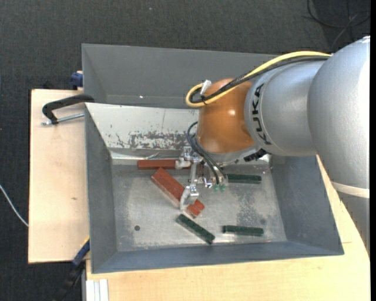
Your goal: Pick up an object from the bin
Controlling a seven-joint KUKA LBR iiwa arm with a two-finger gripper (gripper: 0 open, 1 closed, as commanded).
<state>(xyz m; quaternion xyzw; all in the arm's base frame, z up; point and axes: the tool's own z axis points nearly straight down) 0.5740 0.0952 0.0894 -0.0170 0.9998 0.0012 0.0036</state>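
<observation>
Red-brown block (pixel 167 183), long axis diagonal toward lower right, gripper (pixel 190 197) above, grip unclear

Arm (pixel 305 106) reaches from right, wrist (pixel 226 120) pointing down.

Dark, speckled, carpet-like floor (pixel 176 23) at the top and left, evenly lit, without hard shadows. Along its left edge, a thin white cable (pixel 13 207) curving down. In its top right corner, looped black cables (pixel 320 14).

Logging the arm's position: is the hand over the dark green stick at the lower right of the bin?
No, the hand is by the red-brown blocks in the middle of the bin, apart from that green stick.
</observation>
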